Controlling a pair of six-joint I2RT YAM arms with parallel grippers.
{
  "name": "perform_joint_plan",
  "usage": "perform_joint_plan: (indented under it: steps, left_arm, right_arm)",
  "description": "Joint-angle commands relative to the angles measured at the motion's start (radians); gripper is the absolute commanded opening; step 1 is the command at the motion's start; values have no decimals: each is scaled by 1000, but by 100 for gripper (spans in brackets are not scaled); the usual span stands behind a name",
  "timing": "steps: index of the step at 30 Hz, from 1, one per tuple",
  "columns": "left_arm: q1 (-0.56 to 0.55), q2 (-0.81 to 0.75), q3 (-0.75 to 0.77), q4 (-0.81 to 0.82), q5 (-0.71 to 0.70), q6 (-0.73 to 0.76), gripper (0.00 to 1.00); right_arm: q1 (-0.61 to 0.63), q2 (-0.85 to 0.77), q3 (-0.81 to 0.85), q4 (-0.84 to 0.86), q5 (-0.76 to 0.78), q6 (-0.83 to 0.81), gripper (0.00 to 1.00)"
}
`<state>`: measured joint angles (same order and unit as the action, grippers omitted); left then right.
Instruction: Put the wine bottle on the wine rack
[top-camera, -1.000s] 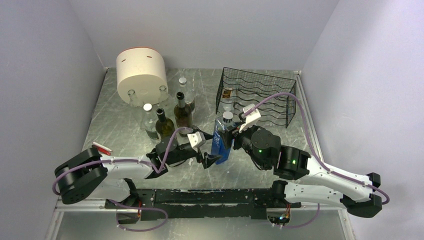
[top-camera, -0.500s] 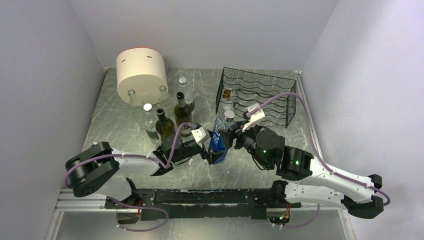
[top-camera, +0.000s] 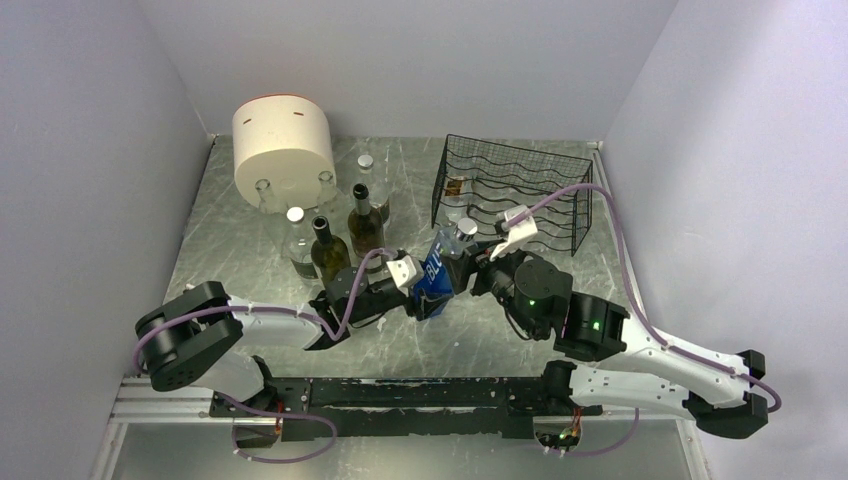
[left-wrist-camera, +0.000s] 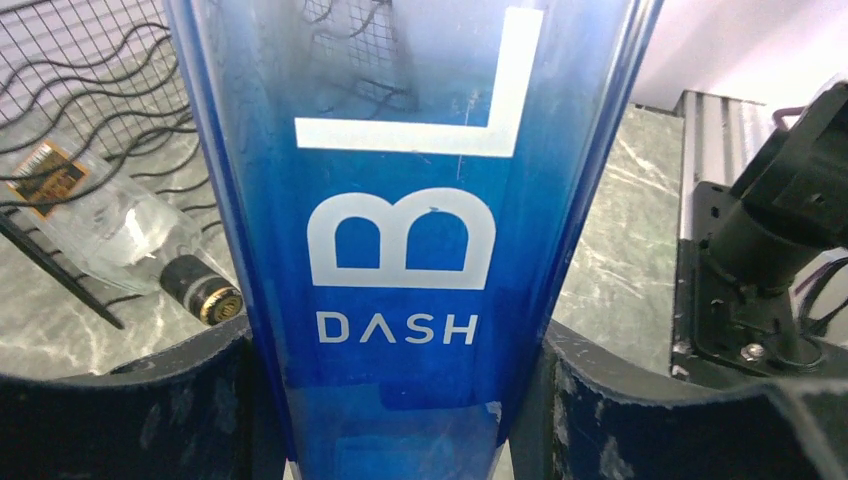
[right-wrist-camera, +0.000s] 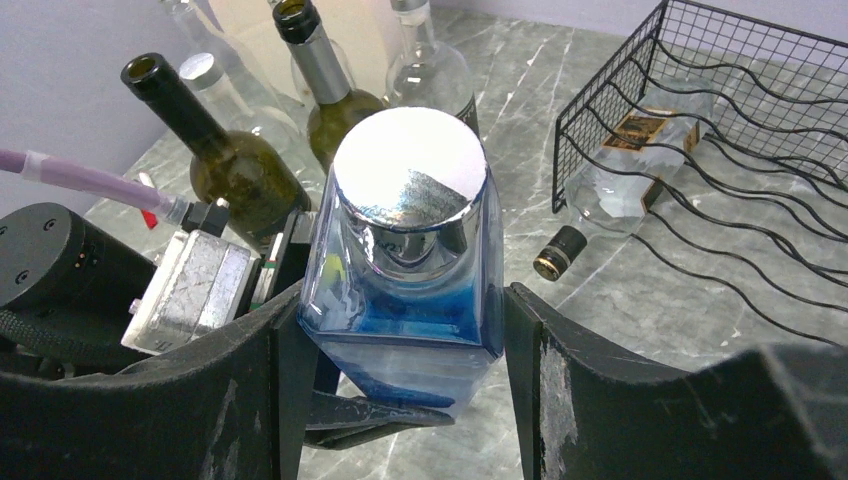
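Grey marbled tabletop (top-camera: 225, 235) bears one black wire wine rack (top-camera: 520, 190), with one clear bottle (right-wrist-camera: 625, 175) lying inside. Just before its near-left corner tilts the one wine bottle (top-camera: 438, 272): square blue glass, silver cap, white lettering cut off, base hidden. Both jaws pinch it, the left gripper (left-wrist-camera: 400, 400) low, the right gripper (right-wrist-camera: 400, 350) at the shoulder. Two green bottles (top-camera: 328, 255) stand left

Grey marbled tabletop (top-camera: 240, 240). Carries a cream cylindrical container (top-camera: 283, 148) far left, a cluster of upright clear and dark green bottles (top-camera: 328, 255) beside it toward the middle, and a black wire wine rack (top-camera: 515, 190) far right.
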<state>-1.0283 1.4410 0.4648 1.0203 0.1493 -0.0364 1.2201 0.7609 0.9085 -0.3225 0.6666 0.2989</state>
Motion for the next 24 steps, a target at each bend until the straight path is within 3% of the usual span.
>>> perform_joint_plan:
  steps: [1, 6, 15, 24]
  left_arm:
    - [13, -22, 50, 109, -58, 109, 7]
    - [14, -26, 65, 158, -83, 291, 7]
    - [19, -12, 137, 210, 11, 662, 7]
    - [17, 57, 243, 377, 64, 1080, 7]
  right_arm:
    - [6, -61, 61, 46, -92, 14, 67]
    - [6, -109, 126, -75, -73, 69, 75]
    - [6, -227, 246, -218, 6, 245, 76]
    - [6, -157, 346, -441, 56, 419, 78]
